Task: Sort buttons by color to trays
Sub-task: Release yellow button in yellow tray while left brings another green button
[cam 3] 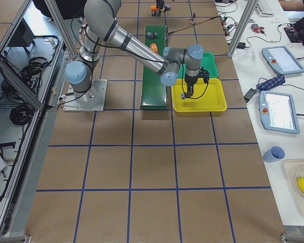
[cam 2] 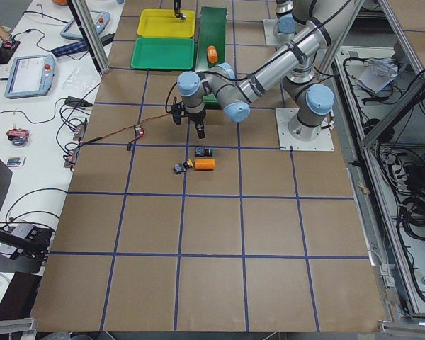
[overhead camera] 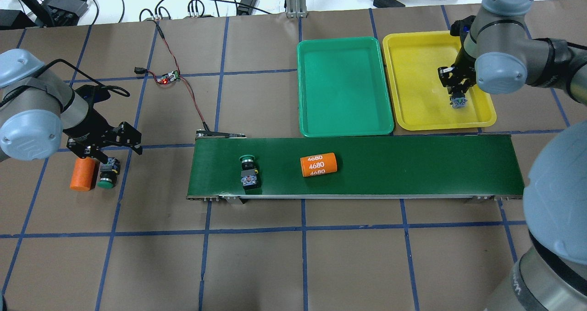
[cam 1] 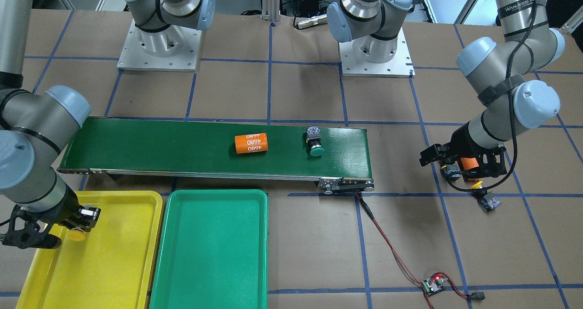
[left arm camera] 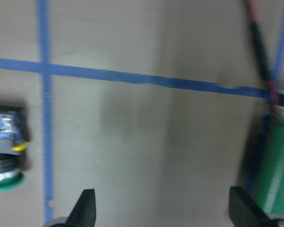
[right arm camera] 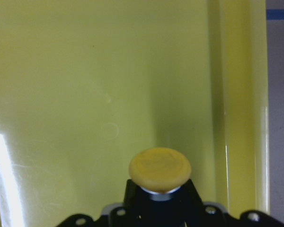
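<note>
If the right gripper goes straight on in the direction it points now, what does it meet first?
The bare floor of the yellow tray. The yellow button held by the right gripper would probably touch it first, cap facing sideways; the gap is unclear.

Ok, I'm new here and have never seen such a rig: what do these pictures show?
This is a robot with two arms at a table. Four pictures come from fixed cameras: facing the robot, behind it, and at each table end. The last two come from cameras on the wrists. A dark-green conveyor belt carries a green button and an orange cylinder marked 4680. Beside it lie a green tray and a yellow tray. The right gripper holds a yellow button over the yellow tray. The left gripper hangs open over a second green button, a plain orange cylinder and another yellow button.
</note>
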You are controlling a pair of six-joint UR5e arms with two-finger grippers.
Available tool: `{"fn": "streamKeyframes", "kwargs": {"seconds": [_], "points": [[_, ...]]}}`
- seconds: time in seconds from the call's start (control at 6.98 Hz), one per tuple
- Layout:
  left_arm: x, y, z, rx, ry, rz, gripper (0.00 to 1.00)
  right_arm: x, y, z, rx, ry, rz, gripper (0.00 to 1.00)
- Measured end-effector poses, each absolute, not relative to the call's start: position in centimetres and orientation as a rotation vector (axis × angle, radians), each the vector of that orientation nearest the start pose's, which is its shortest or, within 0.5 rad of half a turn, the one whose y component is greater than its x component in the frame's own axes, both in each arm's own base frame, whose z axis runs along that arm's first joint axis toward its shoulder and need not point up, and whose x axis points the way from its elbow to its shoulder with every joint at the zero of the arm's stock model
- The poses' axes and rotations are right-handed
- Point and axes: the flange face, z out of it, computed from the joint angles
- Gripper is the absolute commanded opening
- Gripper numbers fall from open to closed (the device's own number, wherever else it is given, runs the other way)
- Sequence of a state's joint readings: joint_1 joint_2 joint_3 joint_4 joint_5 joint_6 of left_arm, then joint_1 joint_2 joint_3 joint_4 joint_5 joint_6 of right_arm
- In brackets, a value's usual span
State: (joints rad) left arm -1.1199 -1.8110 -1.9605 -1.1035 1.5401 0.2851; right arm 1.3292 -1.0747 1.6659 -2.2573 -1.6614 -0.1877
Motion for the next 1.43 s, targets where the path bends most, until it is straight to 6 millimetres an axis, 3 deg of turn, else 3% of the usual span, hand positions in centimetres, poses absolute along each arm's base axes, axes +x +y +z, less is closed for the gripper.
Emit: {"fn": "streamKeyframes", "kwargs": {"seconds": [0.72,0.86,1.0,1.15,1.29,1.43], "points": [[14.4,-51.1,19.1,-0.172,3.177,0.243,1.00,-3.0,-64.8,23.0,0.099,3.209,-0.126,1.00],[14.8,-51.1,18.7,-0.175,3.179,0.246,1.00,-2.8,-64.5,23.7,0.097,3.205,-0.114,1.00],[14.9,-50.9,18.3,-0.175,3.182,0.259,0.92,-2.5,-63.6,25.9,0.094,3.201,-0.091,1.00],[14.6,-50.5,17.6,-0.169,3.186,0.271,0.60,-2.0,-62.1,29.3,0.089,3.198,-0.072,1.00],[14.5,-50.2,17.0,-0.163,3.181,0.259,0.01,-1.1,-60.3,32.5,0.077,3.194,-0.044,1.00],[14.4,-50.1,16.8,-0.159,3.167,0.240,0.00,0.0,-58.4,35.5,0.060,3.192,-0.029,1.00]]}}
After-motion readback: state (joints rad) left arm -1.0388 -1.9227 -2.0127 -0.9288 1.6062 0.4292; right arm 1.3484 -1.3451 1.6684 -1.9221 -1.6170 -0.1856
